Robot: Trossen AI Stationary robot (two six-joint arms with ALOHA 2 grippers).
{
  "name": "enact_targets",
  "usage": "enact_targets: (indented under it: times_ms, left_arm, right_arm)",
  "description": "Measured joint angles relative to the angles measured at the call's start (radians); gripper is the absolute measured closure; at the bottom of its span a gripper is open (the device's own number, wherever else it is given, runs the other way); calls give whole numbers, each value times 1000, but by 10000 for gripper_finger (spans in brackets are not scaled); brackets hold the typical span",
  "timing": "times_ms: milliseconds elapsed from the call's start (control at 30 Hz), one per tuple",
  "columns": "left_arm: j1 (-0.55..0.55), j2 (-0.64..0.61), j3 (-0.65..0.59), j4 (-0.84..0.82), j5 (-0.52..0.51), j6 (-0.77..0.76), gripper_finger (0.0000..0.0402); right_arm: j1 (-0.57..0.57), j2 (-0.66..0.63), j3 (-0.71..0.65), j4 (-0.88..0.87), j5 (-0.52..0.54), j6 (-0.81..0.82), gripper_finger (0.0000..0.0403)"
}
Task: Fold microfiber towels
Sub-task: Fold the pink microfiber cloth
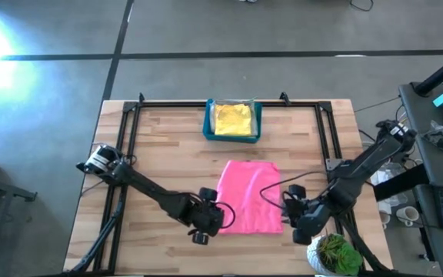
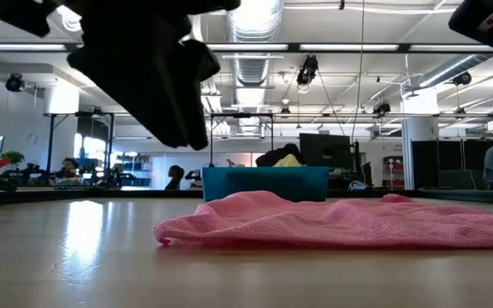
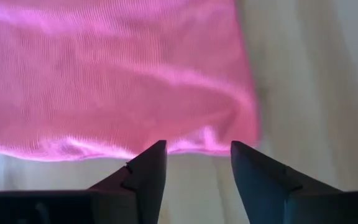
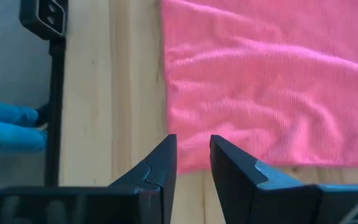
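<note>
Wooden table (image 1: 168,154) under pink towel (image 1: 248,196), blue bin (image 1: 208,123).

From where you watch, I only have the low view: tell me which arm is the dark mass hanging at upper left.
Observer: In the high view the left gripper sits at the near left edge of the pink towel; your dark mass is the left arm.
Operator: Report its fingers.
Observer: Its wrist view shows them parted, nothing between, the towel's edge just ahead.
Operator: Now the right side.
Observer: The right gripper sits at the towel's near right corner, fingers slightly apart, empty.
Operator: Check the bin.
Observer: The blue bin holds a yellow towel.
</note>
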Motion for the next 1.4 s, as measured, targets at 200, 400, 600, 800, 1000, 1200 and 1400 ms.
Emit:
enact_targets:
  times_ms: [200, 400, 600, 800, 1000, 1200, 1400]
  left_arm:
    - [0, 22, -47, 107, 27, 80, 237]
    - [-4, 42, -68, 218, 75, 87, 237]
    - [-4, 54, -70, 211, 93, 92, 237]
    - [-7, 98, -68, 270, 126, 91, 237]
    - [-8, 126, -69, 281, 131, 85, 237]
    - [-8, 126, -76, 287, 132, 84, 237]
    - [-8, 125, -102, 296, 134, 81, 237]
  right_arm:
    - [-2, 75, 0, 7, -53, -22, 313]
    - [-2, 197, 1, 13, -118, -15, 278]
    - [-2, 312, 19, 17, -142, -35, 221]
    - [-2, 414, 62, 18, -140, -80, 200]
    - [-2, 484, 89, -2, -139, -100, 200]
    - [-17, 502, 84, -21, -140, -40, 200]
    - [-40, 502, 83, -21, -145, -36, 205]
